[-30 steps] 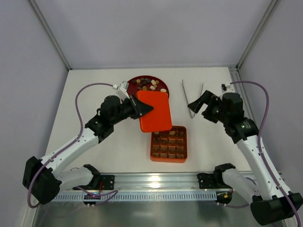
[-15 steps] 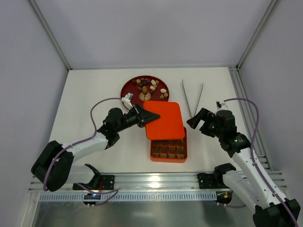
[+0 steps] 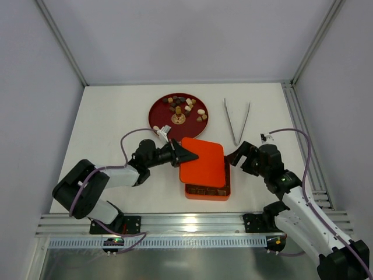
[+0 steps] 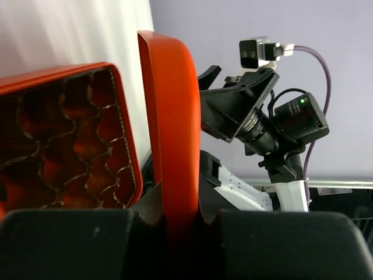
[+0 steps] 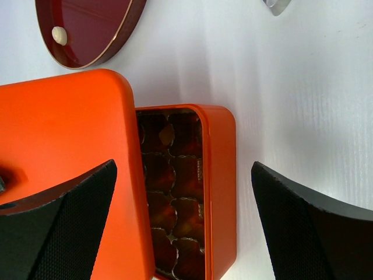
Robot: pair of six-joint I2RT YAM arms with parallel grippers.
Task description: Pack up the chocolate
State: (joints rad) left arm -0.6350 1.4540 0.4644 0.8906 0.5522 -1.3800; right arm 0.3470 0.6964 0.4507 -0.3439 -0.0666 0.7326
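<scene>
My left gripper (image 3: 182, 154) is shut on the left edge of the flat orange lid (image 3: 203, 162) and holds it tilted over most of the orange gridded box (image 3: 208, 191). In the left wrist view the lid (image 4: 172, 128) stands edge-on between my fingers, with the box's cups (image 4: 64, 140) to its left. My right gripper (image 3: 239, 156) is open and empty at the box's right edge; its view shows the lid (image 5: 64, 157) and the box's uncovered right columns (image 5: 180, 192). Chocolate pieces (image 3: 185, 107) lie on the dark red plate (image 3: 160, 111); one cream piece (image 5: 59, 35) shows in the right wrist view.
Metal tweezers (image 3: 237, 121) lie on the white table to the right of the plate, behind my right gripper. The aluminium rail (image 3: 192, 221) runs along the near edge, close to the box's front.
My left gripper has carried the lid down and toward the near edge, from beside the plate to over the box. My right gripper has dropped and come nearer, to the box's right side.
</scene>
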